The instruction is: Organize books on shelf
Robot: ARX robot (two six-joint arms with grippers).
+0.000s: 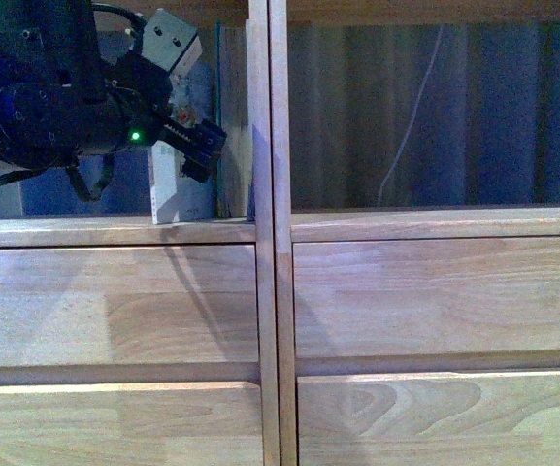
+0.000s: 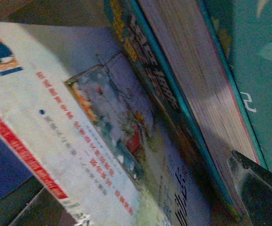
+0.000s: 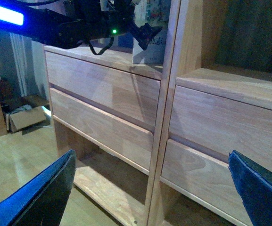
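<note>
Right wrist view: the right fingers [image 3: 46, 197], dark, stand wide apart before the light-wood bookcase [image 3: 103, 84]. In the front view the left fingers [image 1: 207, 138] are at the thin white paperback [image 1: 178, 194] standing in the left compartment, a thick teal-covered book [image 1: 231, 126] upright between it and the central divider [image 1: 268, 146]; whether they clamp it I cannot tell.

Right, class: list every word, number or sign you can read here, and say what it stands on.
White mark like "2", uncertain: on the plain teal cover.
Red and black Chinese print: on the thin white paperback, too blurred to read.
Large dark characters: on the teal-edged book, blurred, unreadable.
</note>
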